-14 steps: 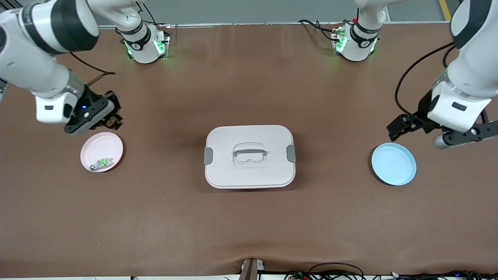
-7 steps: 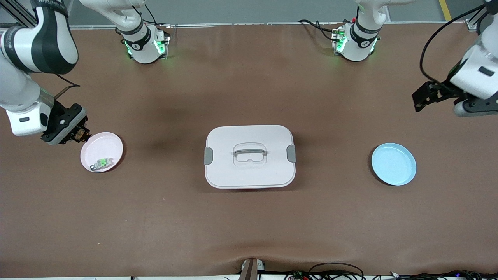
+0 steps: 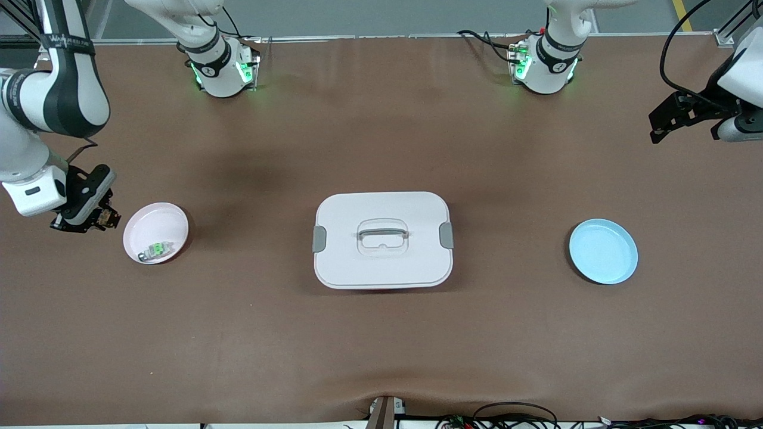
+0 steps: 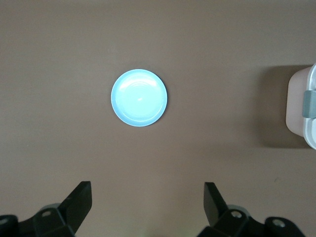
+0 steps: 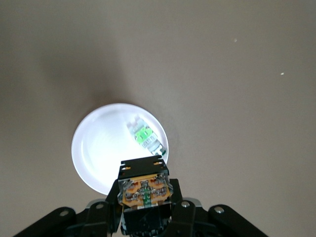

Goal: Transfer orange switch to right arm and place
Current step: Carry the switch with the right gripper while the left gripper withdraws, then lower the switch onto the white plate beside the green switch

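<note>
- Since the right gripper (image 5: 144,197) is clamped on the orange switch (image 5: 144,190), handover looks done.
- Placing remains; it hangs beside the pink plate (image 3: 170,217).
- Left gripper (image 4: 148,210) waits, fingers apart, over bare table.

matt brown cloth-like worktop (image 3: 381,345); smooth glossy plastic on blue plate (image 3: 603,251), pink plate (image 3: 156,225) and white lidded box (image 3: 382,265).

Both arms are white with black bands at the joints. The bases (image 3: 222,68) shine green, and black cables (image 3: 676,65) hang loose.
</note>
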### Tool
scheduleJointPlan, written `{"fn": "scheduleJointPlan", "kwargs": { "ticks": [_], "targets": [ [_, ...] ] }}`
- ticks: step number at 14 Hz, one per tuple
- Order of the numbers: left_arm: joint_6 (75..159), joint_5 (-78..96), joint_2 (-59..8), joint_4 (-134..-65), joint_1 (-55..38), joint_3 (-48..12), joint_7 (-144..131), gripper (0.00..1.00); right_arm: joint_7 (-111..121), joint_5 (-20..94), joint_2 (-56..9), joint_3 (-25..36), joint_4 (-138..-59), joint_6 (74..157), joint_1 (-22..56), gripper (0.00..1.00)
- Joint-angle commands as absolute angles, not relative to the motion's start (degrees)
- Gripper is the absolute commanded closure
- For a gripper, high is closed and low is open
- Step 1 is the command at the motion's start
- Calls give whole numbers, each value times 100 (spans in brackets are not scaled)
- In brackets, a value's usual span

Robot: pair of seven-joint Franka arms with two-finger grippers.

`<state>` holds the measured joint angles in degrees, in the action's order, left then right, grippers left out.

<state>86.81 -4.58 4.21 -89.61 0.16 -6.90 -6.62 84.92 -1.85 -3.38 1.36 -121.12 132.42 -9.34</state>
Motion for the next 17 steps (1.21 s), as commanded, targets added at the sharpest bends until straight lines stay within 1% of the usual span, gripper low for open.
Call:
{"fn": "scheduleJointPlan", "kwargs": {
  "ticks": [1, 5, 9, 17],
  "targets": [
    [8684, -360, 536, -9097, -9, -650, -589, 0, 8920, -307, -685, 35, -12137, 13683, -1195, 86],
    [8543, -352, 536, -9088, -9, -685, -659, 0, 8930, -948, -773, 35, -12418, 13992, -1187, 86],
    [8429, -62, 562, -9070, 0, -668, -659, 0, 8921, -967, -826, 35, -12849, 14360, -1204, 87],
    [8385, -62, 580, -9044, -9, -694, -650, 0, 8921, -976, -817, 35, -13447, 14554, -1230, 87]
  ]
}}
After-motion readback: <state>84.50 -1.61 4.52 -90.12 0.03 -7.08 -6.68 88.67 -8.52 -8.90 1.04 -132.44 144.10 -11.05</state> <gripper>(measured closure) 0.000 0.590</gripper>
